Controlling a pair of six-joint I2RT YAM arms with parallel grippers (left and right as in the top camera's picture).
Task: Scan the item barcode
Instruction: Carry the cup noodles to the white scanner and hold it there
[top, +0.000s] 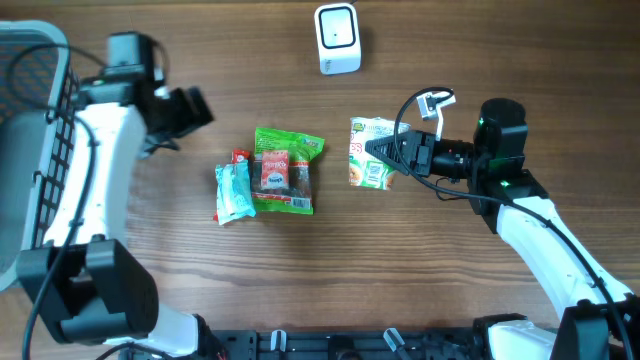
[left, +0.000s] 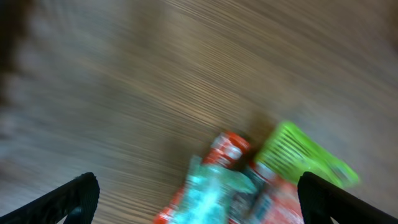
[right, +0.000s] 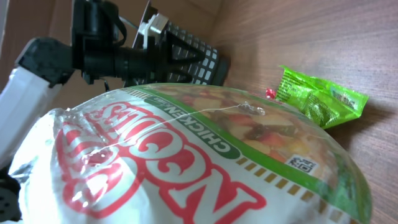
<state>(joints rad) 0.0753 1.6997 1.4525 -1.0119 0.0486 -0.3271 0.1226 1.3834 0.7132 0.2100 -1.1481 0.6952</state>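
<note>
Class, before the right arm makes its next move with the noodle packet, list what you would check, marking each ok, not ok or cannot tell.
1. Right gripper is at the noodle packet: ok.
2. Firm hold on the packet: cannot tell; no view shows the fingers closed on it.
3. Barcode found and facing outward: cannot tell; no view shows it.
4. Scanner is unobstructed: ok.
5. Left gripper is open and away from the packet: ok.
6. Snack packets lie apart from the noodle packet: ok.
</note>
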